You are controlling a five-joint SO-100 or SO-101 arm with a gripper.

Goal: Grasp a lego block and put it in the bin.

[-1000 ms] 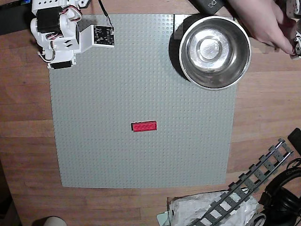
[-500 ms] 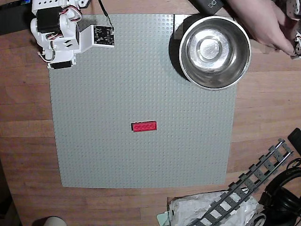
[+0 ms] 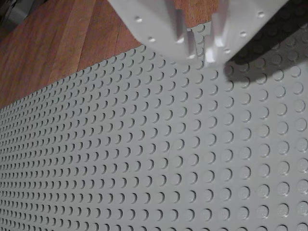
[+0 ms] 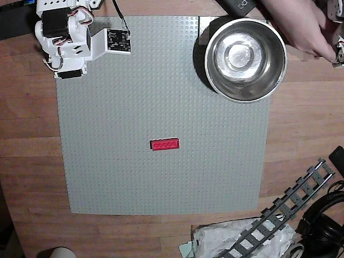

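lying flat mid-baseplate (image 4: 107, 161): lego block (image 4: 165, 144) | sitting well apart at top-left corner: gripper (image 3: 199, 45), fingers nearly together, gripping nothing

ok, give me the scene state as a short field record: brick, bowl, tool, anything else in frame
brick: small red studded plastic brick lying flat on the grey studded baseplate, below centre in the overhead view
bowl: round shiny steel bowl, empty, at the baseplate's top right corner
arm: white arm at the top left corner, far from brick
tool: tool seen in wrist view over bare baseplate, holding nothing; jaws nearly closed
other: human hand at top right beside the bowl
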